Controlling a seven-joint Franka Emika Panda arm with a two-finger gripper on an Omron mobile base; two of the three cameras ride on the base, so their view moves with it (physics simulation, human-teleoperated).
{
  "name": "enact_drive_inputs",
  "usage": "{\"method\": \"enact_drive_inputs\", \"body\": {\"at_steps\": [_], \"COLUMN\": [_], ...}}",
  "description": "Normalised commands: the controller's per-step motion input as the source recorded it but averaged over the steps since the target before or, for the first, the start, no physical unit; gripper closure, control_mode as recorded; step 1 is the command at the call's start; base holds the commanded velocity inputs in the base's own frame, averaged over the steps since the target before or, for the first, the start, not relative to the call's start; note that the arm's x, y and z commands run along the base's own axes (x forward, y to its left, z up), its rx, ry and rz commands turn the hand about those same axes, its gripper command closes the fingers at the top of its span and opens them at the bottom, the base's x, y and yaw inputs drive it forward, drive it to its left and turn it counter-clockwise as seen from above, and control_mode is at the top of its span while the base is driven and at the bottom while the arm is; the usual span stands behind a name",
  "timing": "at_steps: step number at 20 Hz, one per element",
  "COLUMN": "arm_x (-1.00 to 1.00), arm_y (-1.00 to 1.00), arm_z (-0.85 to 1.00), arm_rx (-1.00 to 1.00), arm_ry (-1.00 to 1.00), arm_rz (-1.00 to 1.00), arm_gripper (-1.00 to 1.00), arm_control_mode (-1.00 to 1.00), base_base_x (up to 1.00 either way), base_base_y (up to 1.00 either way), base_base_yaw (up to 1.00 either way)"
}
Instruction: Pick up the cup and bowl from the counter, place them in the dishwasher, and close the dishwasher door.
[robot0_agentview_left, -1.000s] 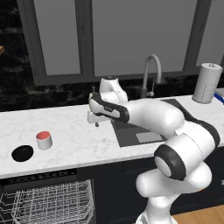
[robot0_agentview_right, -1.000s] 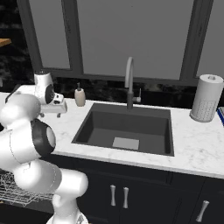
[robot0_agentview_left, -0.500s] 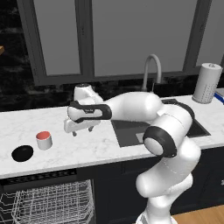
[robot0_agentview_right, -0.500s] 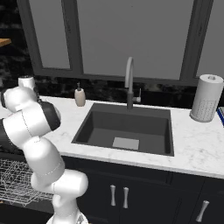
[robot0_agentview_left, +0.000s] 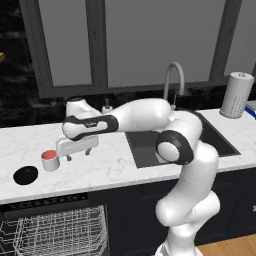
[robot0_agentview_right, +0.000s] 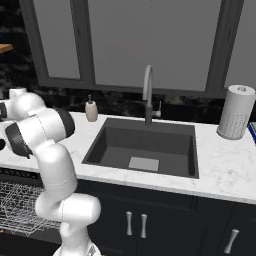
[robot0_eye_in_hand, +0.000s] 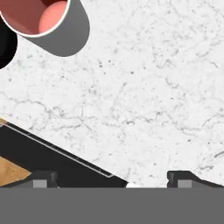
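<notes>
Cup (robot0_agentview_left: 50, 160) first: it stands upright on the counter (robot0_agentview_left: 110, 165), pale outside and red within, toward the left end of the marble. Just to its left and a little nearer the front edge sits the bowl (robot0_agentview_left: 25, 175), black and shallow, apart from the cup. Through my hand camera the cup (robot0_eye_in_hand: 43, 22) shows at the top left corner with its pink inside facing me, and a sliver of the bowl (robot0_eye_in_hand: 5, 43) lies beside it at the left edge.

Since a second ago my arm has swung leftward along the counter, away from the sink (robot0_agentview_left: 150, 150), so that my hand (robot0_agentview_left: 77, 156) now hangs just right of the cup, above the marble. The cup and bowl have not shifted.

My hand is spread wide, its two fingers pointing down with bare marble between them. It holds nothing and touches nothing; the cup stands beside it, outside the fingers.

Below the counter's front edge the dishwasher (robot0_agentview_left: 45, 205) stands open, its white wire rack (robot0_agentview_left: 55, 232) showing under the vented strip. The same rack (robot0_agentview_right: 17, 210) shows at the lower left of the right base view. Farther right along the counter are the soap dispenser (robot0_agentview_right: 91, 110), the faucet (robot0_agentview_right: 148, 95) behind the sink, and the paper towel roll (robot0_agentview_right: 235, 112) at the far end.
</notes>
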Motion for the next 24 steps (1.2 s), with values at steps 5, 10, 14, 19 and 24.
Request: {"method": "enact_drive_inputs", "body": {"at_steps": [5,10,14,19,24], "arm_x": [0.03,0.26,0.19,0.31,0.10], "arm_y": [0.32,0.37,0.17,0.39,0.38], "arm_z": [-0.11,0.00,-0.03,-0.26,-0.01], "arm_rx": [0.00,0.08,0.15,-0.10,-0.15], "arm_ry": [0.00,0.00,-0.05,-0.10,-0.07], "arm_rz": [0.00,-0.10,-0.16,-0.09,-0.05], "arm_gripper": [-1.00,-1.00,-1.00,-1.00,-1.00], "arm_control_mode": [-1.00,-1.00,-1.00,-1.00,-1.00], "base_base_x": [0.00,0.00,0.00,0.00,0.00], "base_base_y": [0.00,0.00,0.00,0.00,0.00], "base_base_yaw": [0.00,0.00,0.00,0.00,0.00]}}
